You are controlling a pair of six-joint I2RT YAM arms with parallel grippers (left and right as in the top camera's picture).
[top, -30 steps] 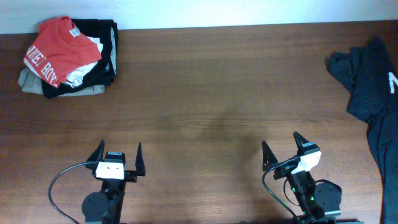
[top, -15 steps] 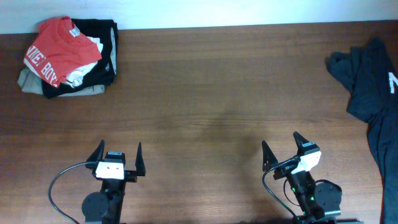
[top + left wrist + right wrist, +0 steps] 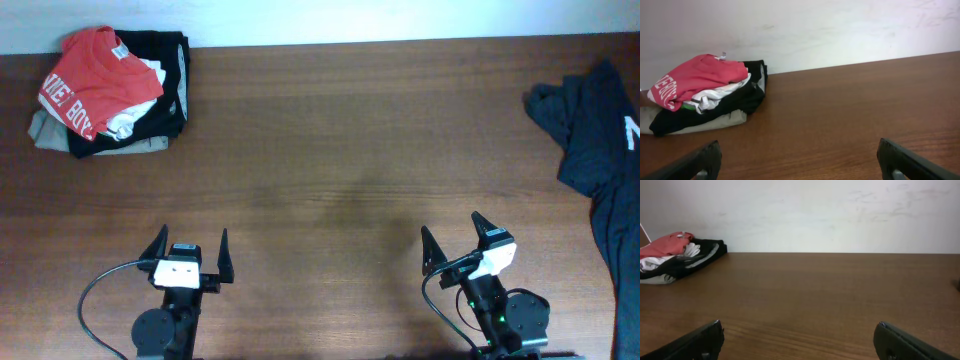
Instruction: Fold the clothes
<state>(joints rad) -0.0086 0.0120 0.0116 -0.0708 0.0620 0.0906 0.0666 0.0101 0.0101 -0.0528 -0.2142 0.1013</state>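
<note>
- The left gripper [image 3: 193, 234] and right gripper [image 3: 450, 224] sat spread wide, holding nothing, near the front edge of the table [image 3: 330, 150].
- The dark T-shirt [image 3: 590, 140] lay crumpled at the far right, well apart from both.

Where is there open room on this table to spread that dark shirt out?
Bare wood runs across the middle of the table, from the clothes pile at far left to the dark navy T-shirt at the right edge. It is crowded only there.

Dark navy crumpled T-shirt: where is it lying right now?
The dark navy T-shirt lies crumpled at the overhead view's far right edge, partly out of frame, past the right gripper.
</note>
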